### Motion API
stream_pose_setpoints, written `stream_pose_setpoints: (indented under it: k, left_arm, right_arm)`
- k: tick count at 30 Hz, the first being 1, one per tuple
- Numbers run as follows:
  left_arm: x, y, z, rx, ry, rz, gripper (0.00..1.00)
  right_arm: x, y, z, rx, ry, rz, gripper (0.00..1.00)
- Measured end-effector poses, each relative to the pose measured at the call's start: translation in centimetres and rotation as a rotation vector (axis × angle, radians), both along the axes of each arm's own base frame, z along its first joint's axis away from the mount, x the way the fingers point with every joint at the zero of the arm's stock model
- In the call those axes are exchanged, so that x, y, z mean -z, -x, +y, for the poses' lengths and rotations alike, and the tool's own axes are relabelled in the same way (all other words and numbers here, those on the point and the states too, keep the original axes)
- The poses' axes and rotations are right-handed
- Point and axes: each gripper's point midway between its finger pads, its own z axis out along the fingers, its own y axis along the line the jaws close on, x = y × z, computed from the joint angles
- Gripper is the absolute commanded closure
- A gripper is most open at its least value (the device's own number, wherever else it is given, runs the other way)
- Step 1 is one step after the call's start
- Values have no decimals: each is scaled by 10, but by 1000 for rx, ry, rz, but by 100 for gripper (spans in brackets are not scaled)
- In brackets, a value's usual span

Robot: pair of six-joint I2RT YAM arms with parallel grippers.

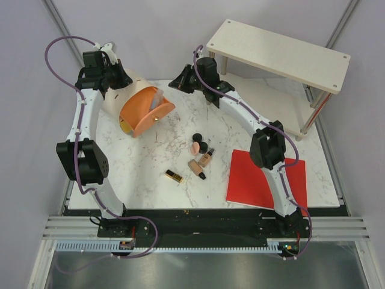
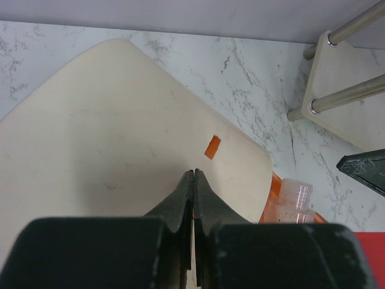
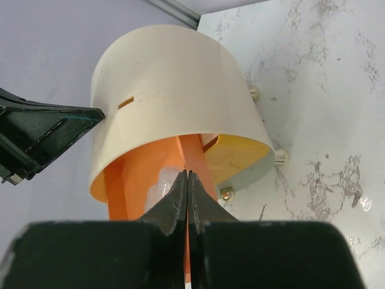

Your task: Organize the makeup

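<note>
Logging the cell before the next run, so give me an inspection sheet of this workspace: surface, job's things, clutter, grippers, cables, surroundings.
Surface: marble tabletop, no spills seen.
Job's things: peach puff, black compacts, foundation tubes and lipstick lie loose mid-table.
Clutter: orange-yellow case lying open at rear left; red sheet flat at front right.
Grippers: left gripper jaws shut above the case's cream shell; right gripper jaws shut, facing the case's opening.
Cables: purple cables run along both arms, clear of the makeup.
Surroundings: white shelf at rear right; grey walls.
</note>
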Motion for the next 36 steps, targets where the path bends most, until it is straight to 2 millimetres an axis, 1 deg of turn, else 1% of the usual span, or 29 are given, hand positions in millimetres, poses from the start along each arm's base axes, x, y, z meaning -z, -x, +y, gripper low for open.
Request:
stream_pose_setpoints:
  k: [2,9,11,14,20,24,32,36]
  left_arm:
    - [0,0,0,1,0,0,98]
    - [0,0,0,2,1,0,98]
    - [0,0,0,1,1,0,98]
    - [0,0,0,1,1,0,98]
    - [0,0,0,1,1,0,98]
    - [1,1,0,2,1,4,98]
    - [1,1,0,2,1,4,98]
    - [1,1,0,2,1,4,98]
  right_arm:
    - [1,2,1,-11,1,9,100]
    - [-12,3,7,-37,-25,-14,100]
    - [-11,4,10,-45,-29,-12,100]
    - [-4,7,15,-61,-25,0,100]
    - [22,14,30,-89,-2,42,100]
    - [35,16,36,-99,7,65,100]
    - [35,13,35,-87,18,54,100]
    - [38,5,25,-24,54,34,100]
